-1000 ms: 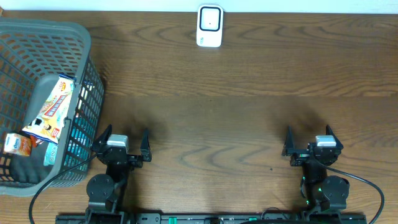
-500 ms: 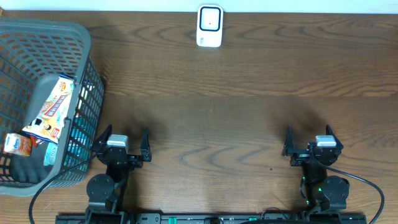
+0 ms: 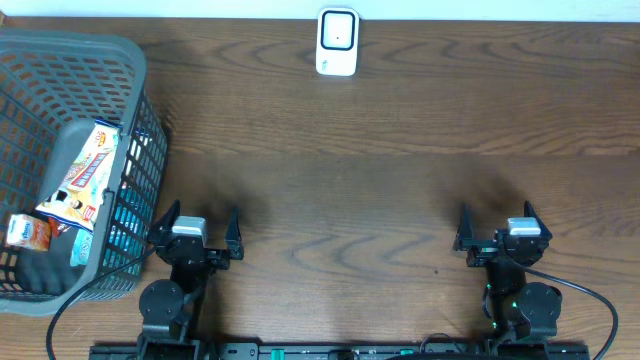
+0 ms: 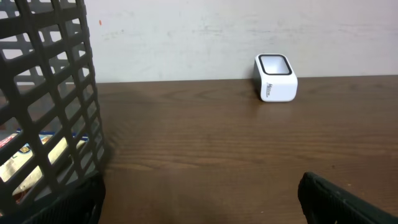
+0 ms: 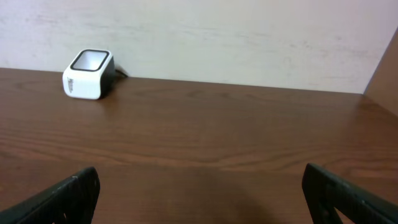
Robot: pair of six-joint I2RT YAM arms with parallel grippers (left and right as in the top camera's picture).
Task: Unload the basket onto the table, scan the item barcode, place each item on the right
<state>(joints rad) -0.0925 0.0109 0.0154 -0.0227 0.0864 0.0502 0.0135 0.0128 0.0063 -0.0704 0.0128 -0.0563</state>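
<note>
1. Step in hand, as I judge it: the very start. No item has been picked and nothing is in front of the scanner (image 3: 338, 42), so the whole task remains to be done.
2. The left fingers (image 3: 234, 235) are spread wide and hold nothing. They hover at about 8 o'clock above the surface (image 3: 400, 180), just beside the basket (image 3: 75, 42).
3. The right fingers (image 3: 464, 232) are also spread wide and empty, at about 5 o'clock, well apart from everything else.
4. The goods to be scanned lie inside the basket, which fills the 9 o'clock side. A long snack packet (image 3: 85, 170) leans against the wall nearest the left arm. A small orange carton (image 3: 25, 232) lies at the basket's 8 o'clock corner. Something dark sits beneath them, too unclear to name.
5. The scanner stands at 12 o'clock against the far wall, its window facing up and slightly toward the arms. Both wrist views show it with bare surface in between.
6. Next move, in my judgement: the left arm is the closer one. It would have to rise over the basket rim, come down onto the snack packet and close across its narrow width.
7. The item then needs carrying to 12 o'clock and turning so its barcode faces the window. No barcode can be made out from here.
8. In the way: the tall mesh wall stands between the left fingers and the goods, so a sideways reach is blocked. The packet also overlaps the other contents and could drag them along.
</note>
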